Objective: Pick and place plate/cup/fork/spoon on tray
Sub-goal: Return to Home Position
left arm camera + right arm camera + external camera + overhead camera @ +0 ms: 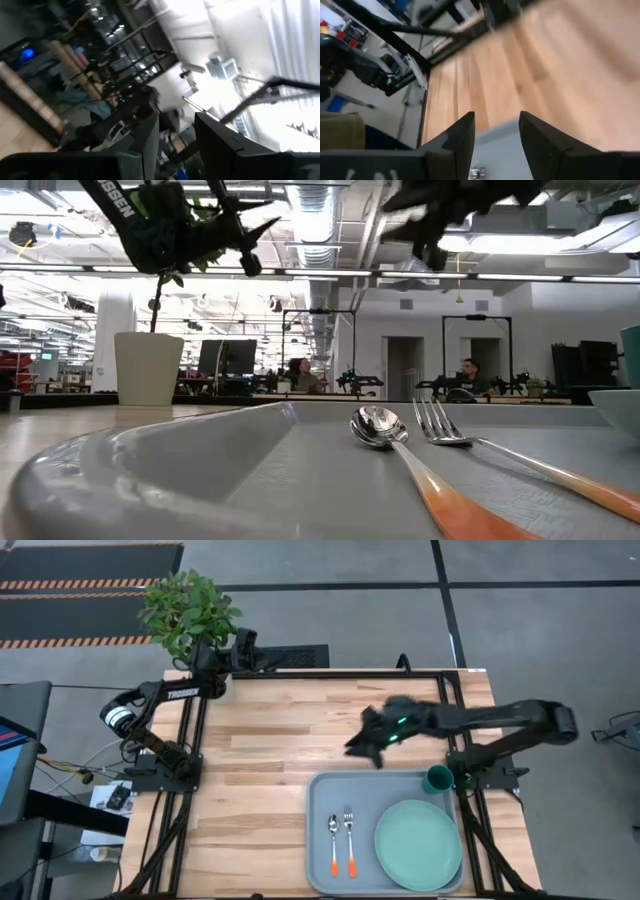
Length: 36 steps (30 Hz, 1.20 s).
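The pale grey-blue tray (320, 840) lies at the table's near right. On it lie the mint-green plate (418, 843), the spoon (333, 843) and the fork (349, 839), side by side with orange handles toward the near edge. The teal cup (438, 779) stands at the tray's far right corner. In the low view the spoon (385, 432) and fork (445, 430) lie close by. My right gripper (368, 745) is open and empty, raised above the table just beyond the tray's far edge; its fingers (495, 132) show apart. My left gripper (175, 135) is mostly shut, raised at the far left by the plant.
A leafy plant (187, 608) in a white pot (148, 368) stands at the table's far left corner. Bare wood (260, 740) spans the table's left and middle. People sit at desks in the room beyond (300, 372).
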Available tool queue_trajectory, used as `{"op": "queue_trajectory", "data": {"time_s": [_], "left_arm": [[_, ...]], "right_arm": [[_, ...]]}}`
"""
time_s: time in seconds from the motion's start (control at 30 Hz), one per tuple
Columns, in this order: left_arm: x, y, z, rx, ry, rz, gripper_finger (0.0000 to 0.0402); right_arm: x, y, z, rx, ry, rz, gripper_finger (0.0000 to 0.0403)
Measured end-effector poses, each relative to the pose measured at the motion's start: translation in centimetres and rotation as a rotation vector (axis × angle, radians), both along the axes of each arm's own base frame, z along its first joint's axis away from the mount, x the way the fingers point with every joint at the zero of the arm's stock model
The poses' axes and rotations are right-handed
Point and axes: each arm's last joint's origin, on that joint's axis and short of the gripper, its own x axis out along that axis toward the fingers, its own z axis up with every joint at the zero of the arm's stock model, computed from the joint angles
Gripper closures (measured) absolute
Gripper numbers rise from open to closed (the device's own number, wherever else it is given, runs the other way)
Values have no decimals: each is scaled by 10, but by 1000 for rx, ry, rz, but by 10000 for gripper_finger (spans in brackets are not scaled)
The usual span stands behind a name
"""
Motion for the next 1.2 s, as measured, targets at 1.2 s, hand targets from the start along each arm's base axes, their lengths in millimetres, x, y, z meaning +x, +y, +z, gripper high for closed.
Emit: {"op": "queue_trajectory", "data": {"time_s": [1.2], "left_arm": [[18, -97, -59, 220, -46, 47, 290]], "right_arm": [[-126, 8, -33, 75, -842, -280, 227]]}}
